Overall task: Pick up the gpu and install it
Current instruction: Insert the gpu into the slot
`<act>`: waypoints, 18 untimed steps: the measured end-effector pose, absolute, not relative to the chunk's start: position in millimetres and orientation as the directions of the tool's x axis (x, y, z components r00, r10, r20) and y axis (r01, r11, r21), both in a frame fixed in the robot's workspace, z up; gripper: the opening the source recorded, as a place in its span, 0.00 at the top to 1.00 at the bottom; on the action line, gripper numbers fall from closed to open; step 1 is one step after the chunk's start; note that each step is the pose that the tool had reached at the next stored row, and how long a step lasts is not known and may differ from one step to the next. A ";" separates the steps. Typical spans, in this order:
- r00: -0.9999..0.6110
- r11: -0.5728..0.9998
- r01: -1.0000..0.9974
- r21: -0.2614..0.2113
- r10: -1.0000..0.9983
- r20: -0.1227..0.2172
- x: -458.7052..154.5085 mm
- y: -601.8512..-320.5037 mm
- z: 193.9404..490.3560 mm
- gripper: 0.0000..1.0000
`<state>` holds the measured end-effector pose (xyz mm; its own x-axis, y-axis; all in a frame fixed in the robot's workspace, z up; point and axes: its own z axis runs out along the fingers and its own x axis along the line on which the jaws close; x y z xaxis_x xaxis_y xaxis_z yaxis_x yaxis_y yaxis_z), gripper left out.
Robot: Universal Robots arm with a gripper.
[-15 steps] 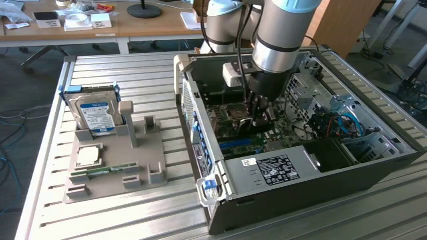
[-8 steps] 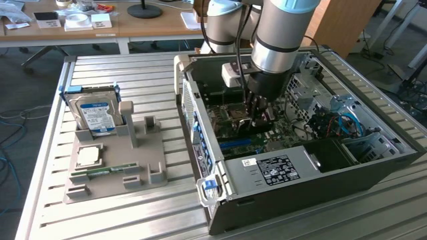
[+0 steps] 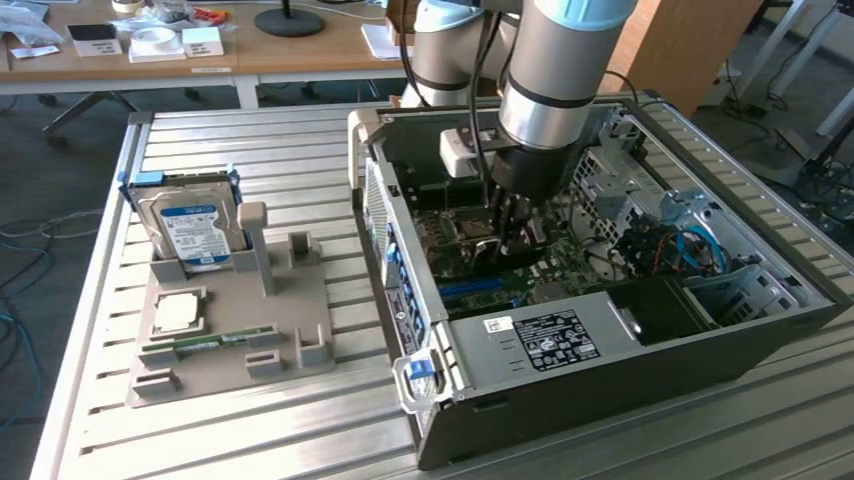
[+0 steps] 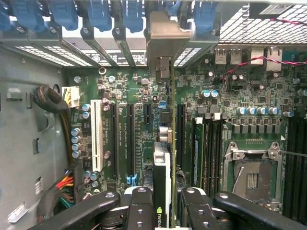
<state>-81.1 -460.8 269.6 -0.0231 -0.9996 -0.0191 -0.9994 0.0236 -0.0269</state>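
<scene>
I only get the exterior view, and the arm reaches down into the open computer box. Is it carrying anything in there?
Observer: Yes. The wrist view shows the pincer shut on the gpu, which stands on edge between its fingers.
Operator: Which way does the card point?
Observer: Its silver bracket lies beside the row of blue clips.
Operator: Is it plugged in?
Observer: I cannot tell. It stands over the motherboard, parallel to the long slots.
</scene>
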 end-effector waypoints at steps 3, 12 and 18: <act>-0.023 0.024 -0.999 -0.027 -1.000 -0.019 -81.6 -460.8 266.7 0.73; -0.023 0.024 -0.999 -0.027 -1.000 -0.019 -84.9 -460.2 266.0 0.73; -0.023 0.024 -0.999 -0.027 -1.000 -0.019 -85.5 -458.1 265.5 0.73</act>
<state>-85.5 -458.1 265.5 -0.0232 -0.9996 -0.0190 -0.9994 0.0237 -0.0269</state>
